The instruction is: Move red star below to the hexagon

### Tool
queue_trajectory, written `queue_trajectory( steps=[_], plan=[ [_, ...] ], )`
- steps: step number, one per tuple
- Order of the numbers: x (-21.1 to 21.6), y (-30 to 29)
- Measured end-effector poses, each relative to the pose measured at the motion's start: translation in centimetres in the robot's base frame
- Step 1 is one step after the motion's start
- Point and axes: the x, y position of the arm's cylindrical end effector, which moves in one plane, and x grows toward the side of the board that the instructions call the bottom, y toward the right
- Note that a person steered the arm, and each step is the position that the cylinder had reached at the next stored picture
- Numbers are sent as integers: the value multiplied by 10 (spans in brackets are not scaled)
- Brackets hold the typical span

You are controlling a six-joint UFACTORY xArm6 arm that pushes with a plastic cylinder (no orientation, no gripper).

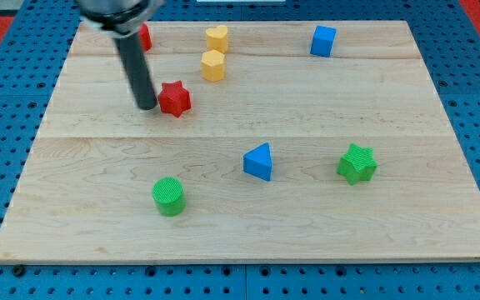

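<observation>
The red star point(174, 98) lies on the wooden board at the upper left. The yellow hexagon point(213, 65) sits above and to the right of it, with a yellow heart point(217, 37) just above the hexagon. My tip point(147, 107) is at the star's left side, touching or almost touching it. The rod leans up toward the view's top left and partly hides a red block point(145, 36) near the board's top edge.
A blue cube point(323, 40) is at the top right. A blue triangle point(258, 162) sits at the centre, a green star point(357, 163) to its right, and a green cylinder point(169, 197) at the lower left.
</observation>
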Motion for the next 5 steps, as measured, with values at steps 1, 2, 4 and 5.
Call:
queue_trajectory(
  steps=[1, 2, 4, 5],
  plan=[
    [-15, 4],
    [-14, 35],
    [23, 37],
    [23, 60]
  ],
)
